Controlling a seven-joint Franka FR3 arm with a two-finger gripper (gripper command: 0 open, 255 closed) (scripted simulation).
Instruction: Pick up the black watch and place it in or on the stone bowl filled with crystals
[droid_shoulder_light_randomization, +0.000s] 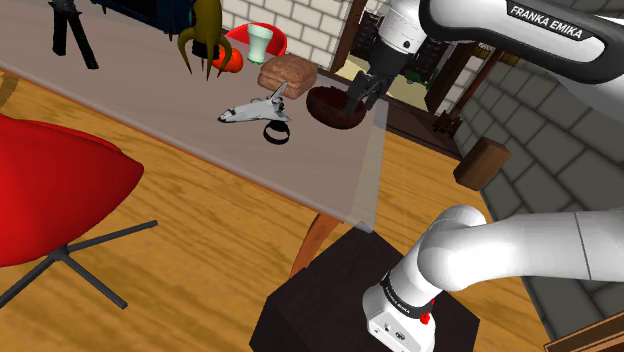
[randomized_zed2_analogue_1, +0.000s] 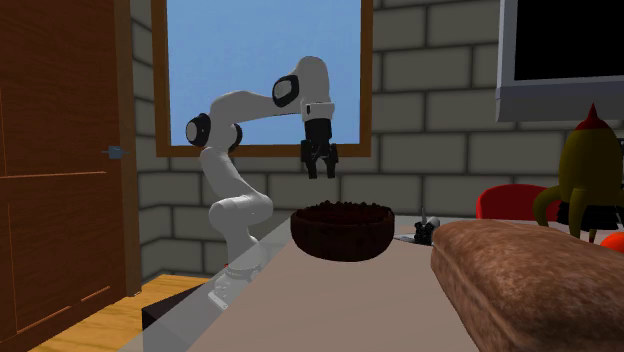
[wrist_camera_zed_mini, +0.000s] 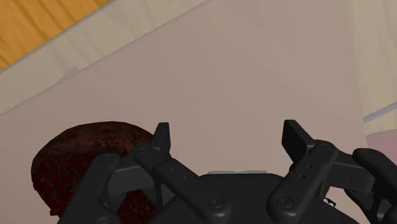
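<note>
My gripper (wrist_camera_zed_mini: 229, 137) hangs spread and empty over the rim of the dark bowl (droid_shoulder_light_randomization: 335, 108) near the table's (droid_shoulder_light_randomization: 130, 115) corner edge, the black watch (droid_shoulder_light_randomization: 275, 131) lying apart on open tabletop beside the toy shuttle (droid_shoulder_light_randomization: 255, 108).

- Toy space shuttle (droid_shoulder_light_randomization: 255, 107), white, lying on the pale table (droid_shoulder_light_randomization: 150, 140).
- Brown loaf-like block (droid_shoulder_light_randomization: 287, 73) near the shuttle, at its 1 o'clock in the shoulder view.
- Red chair back behind a pale green cup (droid_shoulder_light_randomization: 260, 43), at the block's 11 o'clock.
- Red chair (droid_shoulder_light_randomization: 55, 190) on the wooden floor (droid_shoulder_light_randomization: 200, 270), at the shuttle's 8 o'clock.
</note>
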